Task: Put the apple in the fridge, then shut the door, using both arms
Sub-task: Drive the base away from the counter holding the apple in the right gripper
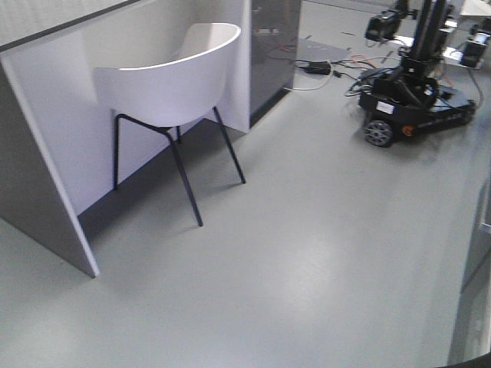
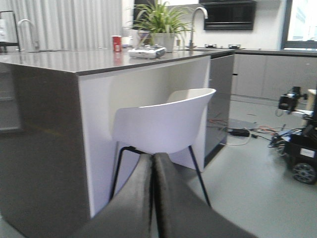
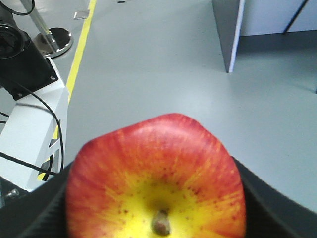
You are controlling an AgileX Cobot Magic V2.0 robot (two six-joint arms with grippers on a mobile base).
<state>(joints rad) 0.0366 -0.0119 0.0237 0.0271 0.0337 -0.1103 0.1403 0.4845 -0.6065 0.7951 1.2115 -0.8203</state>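
Note:
The apple (image 3: pixel 156 163), red with a yellow patch round its stem, fills the lower middle of the right wrist view. My right gripper (image 3: pixel 154 173) is shut on it, one black finger (image 3: pixel 272 203) at each side of the fruit. It hangs above bare grey floor. In the left wrist view my left gripper (image 2: pixel 153 159) is shut, its dark fingers pressed together with nothing between them, pointing at a white chair. The fridge and the door are out of view. Neither arm shows in the front view.
A white chair (image 1: pixel 173 84) on thin black legs stands under a grey kitchen island (image 2: pixel 74 62). A black wheeled robot (image 1: pixel 414 107) and floor cables (image 1: pixel 318 73) lie at the far right. A yellow floor line (image 3: pixel 79 54) and a white base (image 3: pixel 29 129) show beside the apple.

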